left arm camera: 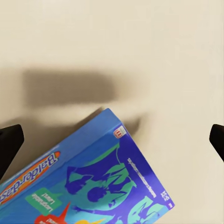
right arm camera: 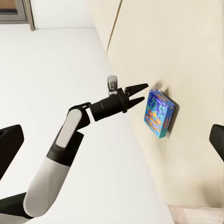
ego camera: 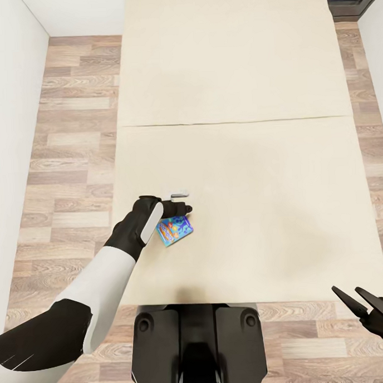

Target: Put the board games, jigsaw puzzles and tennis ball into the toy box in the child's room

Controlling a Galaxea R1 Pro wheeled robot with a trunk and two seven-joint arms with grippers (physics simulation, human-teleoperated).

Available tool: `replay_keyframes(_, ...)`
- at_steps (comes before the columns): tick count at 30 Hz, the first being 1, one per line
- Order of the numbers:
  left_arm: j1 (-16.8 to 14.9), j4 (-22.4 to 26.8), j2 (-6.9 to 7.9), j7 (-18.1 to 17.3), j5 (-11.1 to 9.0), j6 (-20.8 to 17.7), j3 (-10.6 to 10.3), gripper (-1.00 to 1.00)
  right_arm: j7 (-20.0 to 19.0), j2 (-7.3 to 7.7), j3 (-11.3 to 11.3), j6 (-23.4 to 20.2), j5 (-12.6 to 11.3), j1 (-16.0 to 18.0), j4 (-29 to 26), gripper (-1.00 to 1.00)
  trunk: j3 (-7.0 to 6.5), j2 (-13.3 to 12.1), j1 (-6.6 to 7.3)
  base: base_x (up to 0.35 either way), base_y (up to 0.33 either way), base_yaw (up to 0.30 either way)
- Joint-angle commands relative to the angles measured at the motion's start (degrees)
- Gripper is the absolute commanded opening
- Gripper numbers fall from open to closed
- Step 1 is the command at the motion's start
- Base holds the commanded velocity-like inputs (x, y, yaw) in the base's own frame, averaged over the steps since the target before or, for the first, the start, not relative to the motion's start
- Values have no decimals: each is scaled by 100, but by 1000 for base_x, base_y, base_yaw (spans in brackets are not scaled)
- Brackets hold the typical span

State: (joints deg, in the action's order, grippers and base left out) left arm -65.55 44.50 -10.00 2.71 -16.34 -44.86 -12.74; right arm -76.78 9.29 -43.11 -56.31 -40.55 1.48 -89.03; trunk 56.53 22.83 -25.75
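A blue board game (ego camera: 175,230) with orange lettering and teal print lies flat on the beige bed (ego camera: 236,72), near its front left part. My left gripper (ego camera: 184,206) hovers just above the box's far edge, open, with nothing between its fingers. In the left wrist view the box (left arm camera: 93,177) lies below and between the spread fingertips (left arm camera: 9,144). The right wrist view shows the left gripper (right arm camera: 140,93) a little off the box (right arm camera: 158,113), not touching it. My right gripper (ego camera: 346,289) hangs open off the bed's front right corner.
Wood-plank floor (ego camera: 73,163) runs along both sides of the bed. A white wall (ego camera: 9,110) stands at the left. A dark door frame (ego camera: 353,0) shows at the far right. My base (ego camera: 198,347) stands against the bed's front edge.
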Motion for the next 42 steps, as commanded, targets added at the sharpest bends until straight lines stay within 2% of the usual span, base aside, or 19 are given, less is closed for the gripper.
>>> replay_keyframes(1, -2, 24, 0, 28, -35, -23, -3, 100, -4, 2, -3, -38, -14, 1, -1, 100, 15, 9, -3, 0, 0, 0)
replay_keyframes(42, 0, 182, 0, 28, -34, -23, -15, 100, 3, 30, 0, -38, -13, 1, -1, 100, 390, 9, -3, 0, 0, 0)
